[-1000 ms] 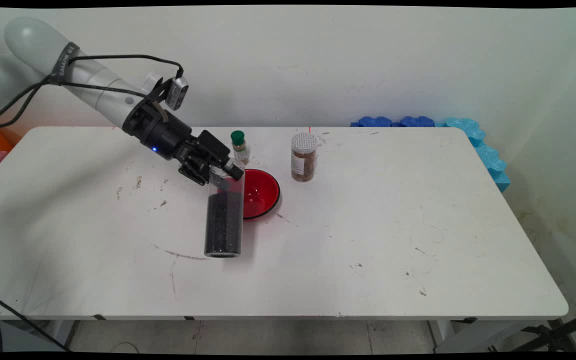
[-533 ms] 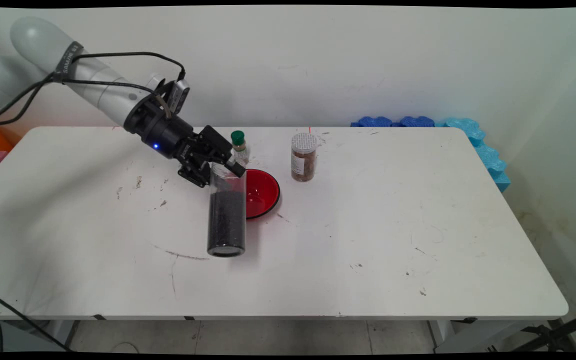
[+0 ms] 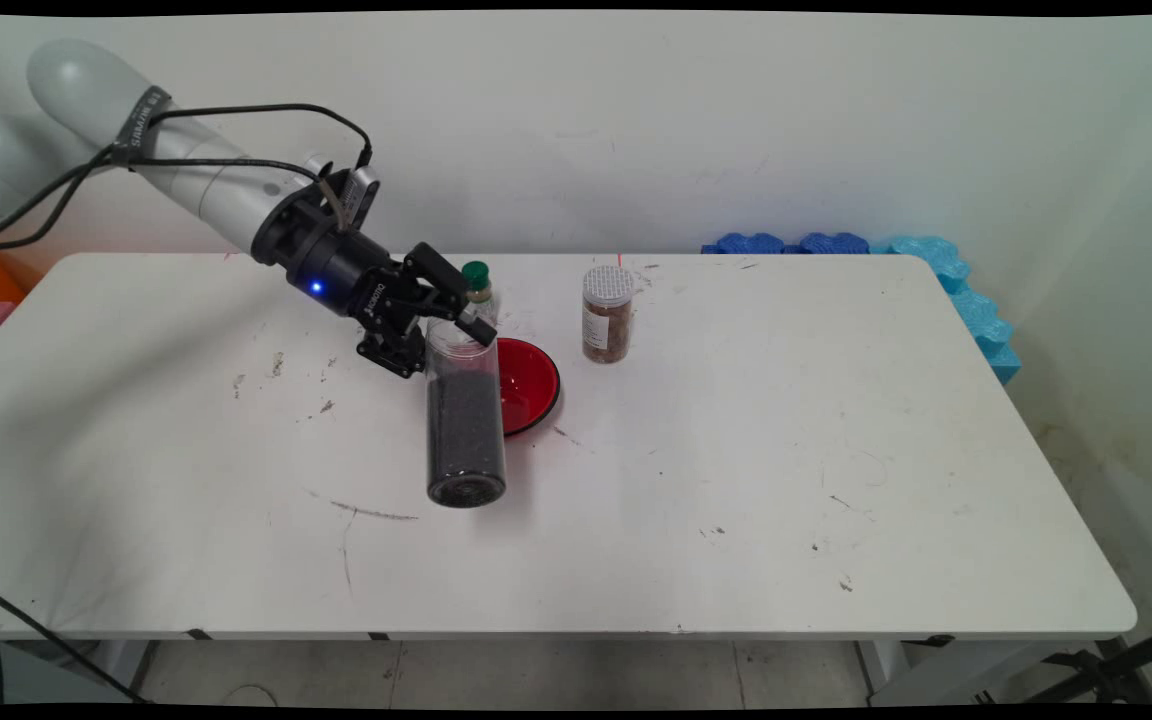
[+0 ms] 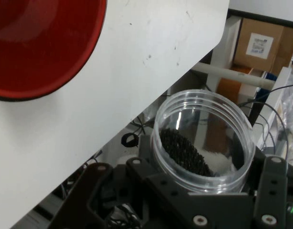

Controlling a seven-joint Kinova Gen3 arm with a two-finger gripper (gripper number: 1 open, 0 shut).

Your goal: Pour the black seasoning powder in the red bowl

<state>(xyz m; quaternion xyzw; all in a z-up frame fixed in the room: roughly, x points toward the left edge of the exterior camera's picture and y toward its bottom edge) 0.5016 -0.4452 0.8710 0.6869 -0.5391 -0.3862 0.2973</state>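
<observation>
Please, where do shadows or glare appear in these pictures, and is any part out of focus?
Main view: sharp; soft shadow on the table beside the clear jar. Hand view: glare streaks on the jar's rim; the hand's black linkage and the red bowl look soft.

The gripper [image 3: 456, 335] clamps the open top of a tall clear jar [image 3: 465, 420] that is over half full of small black grains. The jar hangs from the fingers above the table, tilted slightly, its base low and toward the camera. In the hand view the jar's [image 4: 203, 138] threaded mouth is lidless. A shallow red bowl [image 3: 526, 385] rests on the table just beyond the jar, partly hidden behind it.
</observation>
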